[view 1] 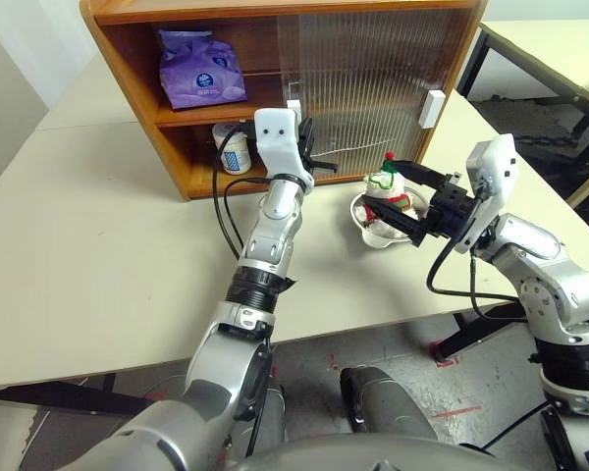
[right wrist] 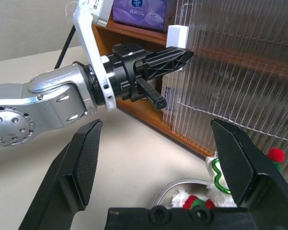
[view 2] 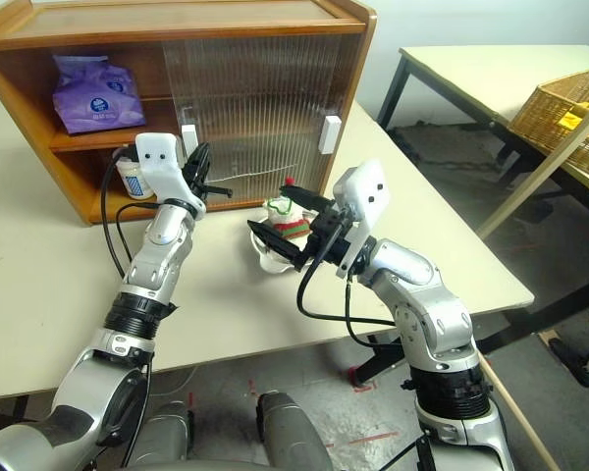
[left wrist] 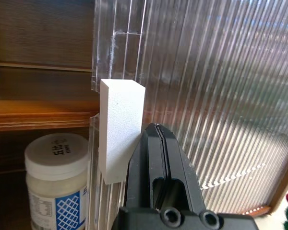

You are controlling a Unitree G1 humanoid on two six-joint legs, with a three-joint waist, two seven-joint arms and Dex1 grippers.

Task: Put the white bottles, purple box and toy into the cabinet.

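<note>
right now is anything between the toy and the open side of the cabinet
Yes. The left hand and its arm, shut at the white door handle, stand between the toy in its bowl and the cabinet's open side.

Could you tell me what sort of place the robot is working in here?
Probably an indoor lab or workshop: plain beige worktables, a wooden cabinet set on one as a prop, and tape marks on the concrete floor.
</note>
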